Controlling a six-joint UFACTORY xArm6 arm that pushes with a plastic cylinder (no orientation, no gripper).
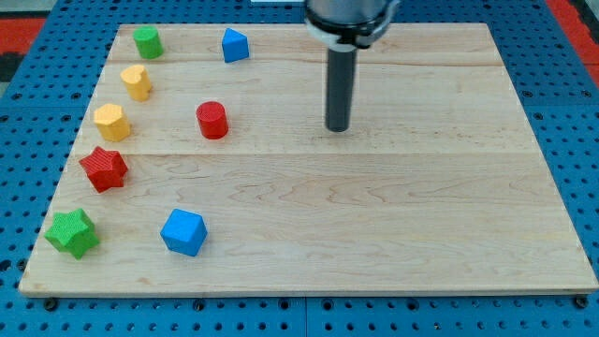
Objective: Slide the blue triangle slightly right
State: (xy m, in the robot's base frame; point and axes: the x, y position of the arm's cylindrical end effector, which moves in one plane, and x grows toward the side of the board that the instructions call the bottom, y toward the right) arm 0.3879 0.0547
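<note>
The blue triangle (234, 45) sits near the top edge of the wooden board (421, 225), left of centre. My tip (337, 128) is at the end of the dark rod, on the board well to the right of and below the blue triangle, not touching any block. The red cylinder (212, 120) lies to the left of my tip, about level with it.
A green cylinder (147, 41), a yellow heart-like block (137, 81), a yellow hexagon (111, 123), a red star (104, 168) and a green star (73, 232) curve down the left side. A blue cube-like block (182, 232) lies at the lower left.
</note>
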